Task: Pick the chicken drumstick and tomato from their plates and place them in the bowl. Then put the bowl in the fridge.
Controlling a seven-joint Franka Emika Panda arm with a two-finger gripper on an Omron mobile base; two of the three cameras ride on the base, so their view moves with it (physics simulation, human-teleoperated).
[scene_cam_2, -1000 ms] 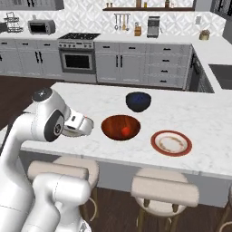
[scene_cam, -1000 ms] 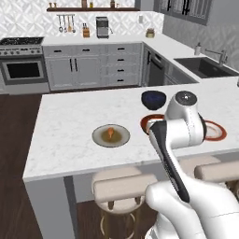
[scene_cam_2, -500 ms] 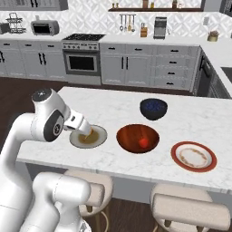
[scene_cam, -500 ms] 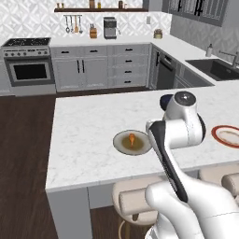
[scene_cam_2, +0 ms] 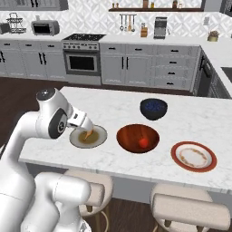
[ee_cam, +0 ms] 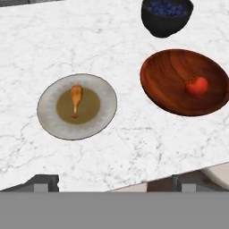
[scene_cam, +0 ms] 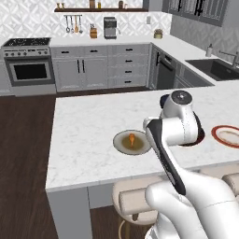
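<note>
Drumstick: small orange-tan chicken drumstick (ee_cam: 76, 100) lies on the olive-grey round plate (ee_cam: 51, 118).
Tomato: little shiny red tomato (ee_cam: 197, 86) sits inside the wide brown wooden bowl (ee_cam: 167, 82).
Gripper: two-finger gripper (ee_cam: 114, 181) above the plate, jaws spread wide, nothing in them.

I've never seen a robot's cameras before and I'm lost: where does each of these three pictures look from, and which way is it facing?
Left base view: behind the arm's left, looking forward and down at the olive-grey plate; white arm at lower right.
Right base view: behind its right, same island; arm at lower left, wooden bowl ahead.
Hand view: on the hand, looking down at the chicken drumstick and tomato; the open end effector at the bottom.
Shared: all three show that plate and drumstick.
</note>
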